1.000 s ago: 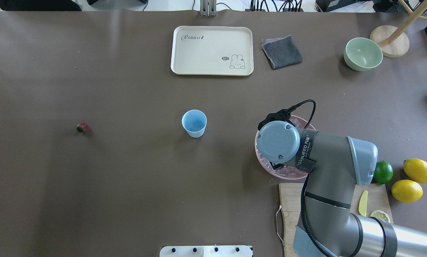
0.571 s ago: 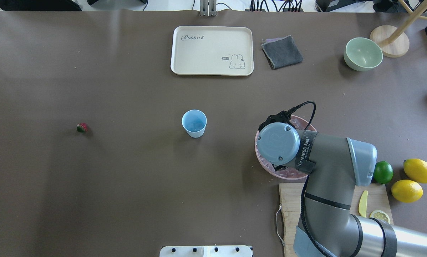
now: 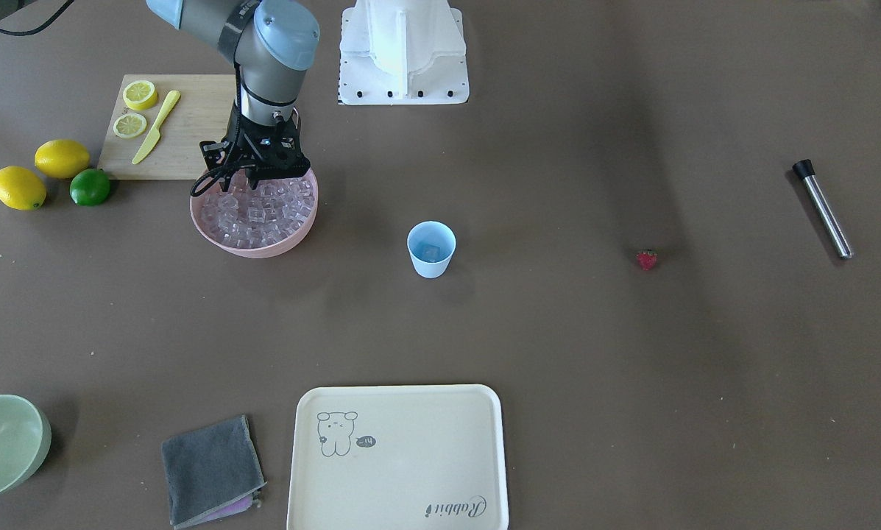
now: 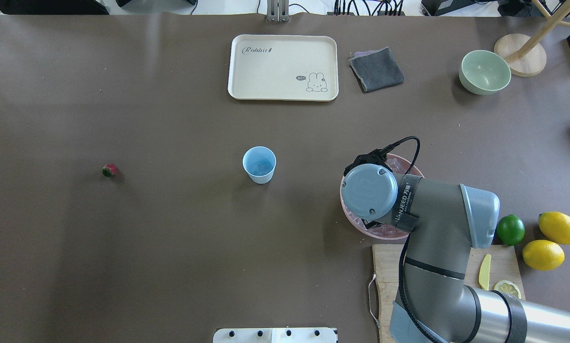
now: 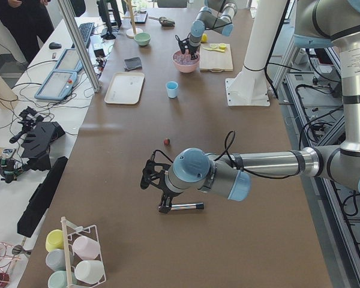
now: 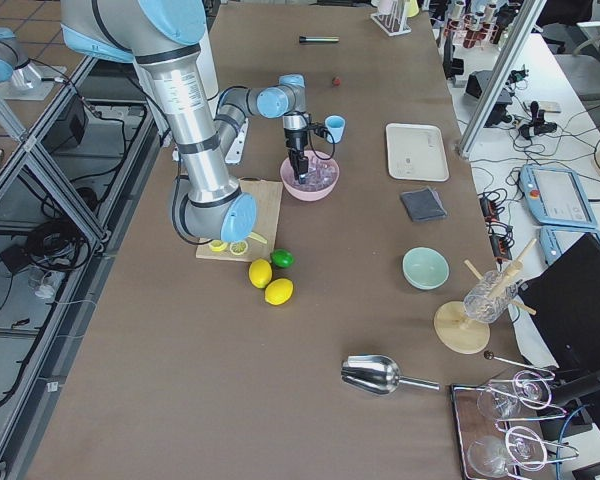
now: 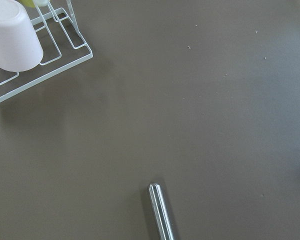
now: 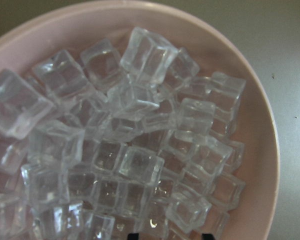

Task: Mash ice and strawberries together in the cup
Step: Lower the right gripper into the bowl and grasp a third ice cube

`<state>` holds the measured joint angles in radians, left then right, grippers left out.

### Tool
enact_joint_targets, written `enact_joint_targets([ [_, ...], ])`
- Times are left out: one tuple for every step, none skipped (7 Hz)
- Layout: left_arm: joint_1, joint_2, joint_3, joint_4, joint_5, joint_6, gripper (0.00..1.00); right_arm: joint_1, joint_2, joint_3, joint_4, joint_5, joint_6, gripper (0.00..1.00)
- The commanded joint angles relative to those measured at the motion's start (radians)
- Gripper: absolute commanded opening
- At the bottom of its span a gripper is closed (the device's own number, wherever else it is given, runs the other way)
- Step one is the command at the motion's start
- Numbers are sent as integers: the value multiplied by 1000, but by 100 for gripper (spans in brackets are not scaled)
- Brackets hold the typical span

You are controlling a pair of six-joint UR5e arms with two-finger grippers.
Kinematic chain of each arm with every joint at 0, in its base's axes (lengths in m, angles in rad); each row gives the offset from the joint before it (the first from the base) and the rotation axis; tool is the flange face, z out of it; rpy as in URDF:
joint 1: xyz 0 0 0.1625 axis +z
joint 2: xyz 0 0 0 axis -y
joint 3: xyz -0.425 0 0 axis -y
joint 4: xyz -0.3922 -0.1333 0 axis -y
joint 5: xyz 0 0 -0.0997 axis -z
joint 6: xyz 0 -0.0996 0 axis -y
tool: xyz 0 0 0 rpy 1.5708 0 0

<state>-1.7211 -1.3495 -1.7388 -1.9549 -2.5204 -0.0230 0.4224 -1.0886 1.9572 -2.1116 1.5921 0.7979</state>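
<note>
One cup [image 4: 259, 164] stands mid-table; one strawberry [image 4: 109, 170] lies toward the table's left end. Ice [image 8: 140, 165], too many cubes to count, fills one pink bowl [image 3: 252, 252] toward the right end, under the right gripper [image 3: 263, 175], whose fingers are parted. The left gripper [image 5: 162, 207] is open and empty.

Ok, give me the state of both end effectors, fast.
Left end effector: open, holding nothing.
Right end effector: open, holding nothing, poised over the ice in the pink bowl.

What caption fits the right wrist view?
Pink bowl heaped with clear ice cubes, seen close from above.
</note>
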Motion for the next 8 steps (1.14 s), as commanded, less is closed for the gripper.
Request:
enact_joint_targets([
  [0, 0, 4, -1, 0, 0, 99, 71, 47, 2, 8, 25, 4, 52],
  [2, 1, 5, 1, 0, 0, 99, 105, 68, 2, 42, 46, 30, 54],
  [2, 1, 5, -1, 0, 0, 99, 121, 56, -27, 164, 55, 84, 54],
  [2, 1, 5, -1, 0, 0, 99, 125, 55, -70, 212, 54, 107, 54],
  [2, 3, 4, -2, 0, 0, 99, 128, 55, -78, 232, 54, 124, 54],
  [2, 6, 2, -2, 0, 0, 99, 127, 53, -83, 237, 52, 133, 54],
  [2, 6, 4, -2, 0, 0, 99, 133, 59, -72, 236, 55, 144, 53],
  [3, 4, 5, -2, 0, 0, 99, 122, 56, -76, 237, 54, 147, 54],
])
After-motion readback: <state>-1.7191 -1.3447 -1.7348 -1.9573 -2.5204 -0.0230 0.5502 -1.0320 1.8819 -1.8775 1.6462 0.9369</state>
